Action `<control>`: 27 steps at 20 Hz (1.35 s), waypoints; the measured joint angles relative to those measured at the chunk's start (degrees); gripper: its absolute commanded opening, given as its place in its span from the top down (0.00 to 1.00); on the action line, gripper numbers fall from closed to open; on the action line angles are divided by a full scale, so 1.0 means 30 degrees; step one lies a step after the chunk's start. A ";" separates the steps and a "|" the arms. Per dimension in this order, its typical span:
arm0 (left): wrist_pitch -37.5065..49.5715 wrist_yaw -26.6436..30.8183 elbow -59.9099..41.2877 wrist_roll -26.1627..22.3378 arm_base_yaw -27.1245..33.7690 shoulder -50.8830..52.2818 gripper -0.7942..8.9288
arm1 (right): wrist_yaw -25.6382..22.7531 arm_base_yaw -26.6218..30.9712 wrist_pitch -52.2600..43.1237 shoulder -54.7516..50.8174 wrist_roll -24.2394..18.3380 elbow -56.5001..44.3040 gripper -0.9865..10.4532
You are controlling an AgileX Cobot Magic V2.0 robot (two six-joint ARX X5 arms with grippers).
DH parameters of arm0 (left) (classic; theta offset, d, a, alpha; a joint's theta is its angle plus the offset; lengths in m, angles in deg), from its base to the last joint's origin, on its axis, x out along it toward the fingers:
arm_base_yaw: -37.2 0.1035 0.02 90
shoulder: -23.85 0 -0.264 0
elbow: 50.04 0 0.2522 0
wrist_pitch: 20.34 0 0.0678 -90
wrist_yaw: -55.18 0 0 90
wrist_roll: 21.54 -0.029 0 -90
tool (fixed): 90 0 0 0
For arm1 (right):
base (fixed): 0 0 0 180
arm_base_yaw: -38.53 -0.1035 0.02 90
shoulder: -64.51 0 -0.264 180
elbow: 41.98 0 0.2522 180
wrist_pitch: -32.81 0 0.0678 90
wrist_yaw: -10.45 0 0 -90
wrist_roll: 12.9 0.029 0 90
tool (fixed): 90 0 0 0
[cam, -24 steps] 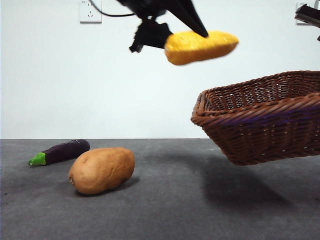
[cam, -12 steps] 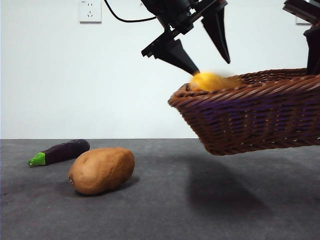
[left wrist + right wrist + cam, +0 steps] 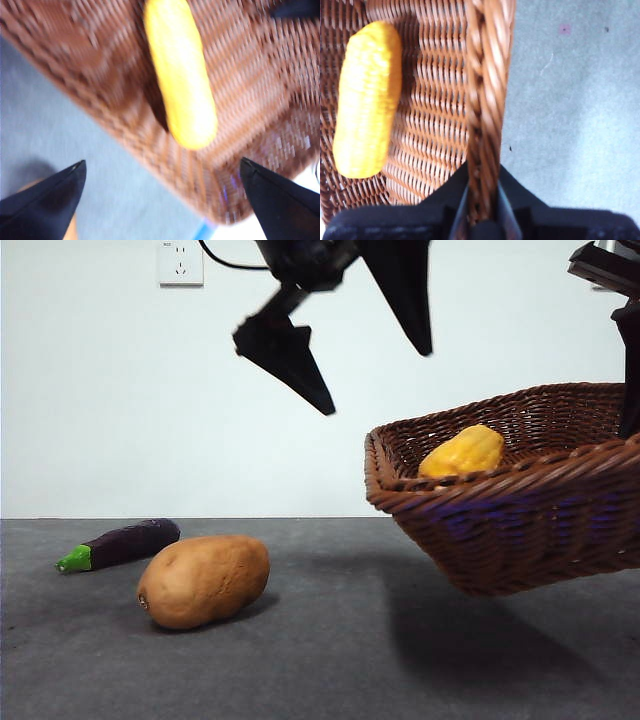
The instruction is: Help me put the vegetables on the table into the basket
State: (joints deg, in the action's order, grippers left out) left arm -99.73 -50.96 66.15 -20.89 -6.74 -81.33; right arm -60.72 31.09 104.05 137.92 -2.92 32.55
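basket (image 3: 500,530) above dark grey table (image 3: 330,660) (white wall (image 3: 120,400))

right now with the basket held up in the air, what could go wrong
The basket hangs tilted off the table, pinched only at its rim by the right gripper; it could slip or tip. The yellow vegetable lies loose inside and might roll out. The potato and eggplant remain on the table.

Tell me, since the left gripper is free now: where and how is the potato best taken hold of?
Probably from above, across the potato's narrower middle: it lies on its long side on the table, apart from the eggplant, so the open left gripper has room.
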 measured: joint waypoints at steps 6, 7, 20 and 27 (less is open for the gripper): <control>-0.3293 0.3432 -0.0015 -0.1078 -0.0051 0.0583 0.37 | -0.0007 0.0007 0.0007 0.0000 -0.0255 0.0000 0.93; -0.3293 0.3687 -0.0117 -0.1086 -0.0051 0.0612 0.37 | -0.0007 0.0007 0.0007 0.0000 -0.0262 0.0000 0.93; 0.5340 0.7533 -0.9449 -0.1712 0.1770 0.2157 0.37 | 0.0007 0.0000 0.0488 0.0000 -0.0838 0.0000 0.93; 0.5821 0.4969 -0.9457 -0.2856 0.3351 0.1945 0.37 | 0.0007 0.0000 0.0444 0.0000 -0.0845 0.0000 0.93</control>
State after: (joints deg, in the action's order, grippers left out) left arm -82.26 -36.05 37.78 -29.46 3.31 -75.50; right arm -60.70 31.09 105.38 137.92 -5.46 32.55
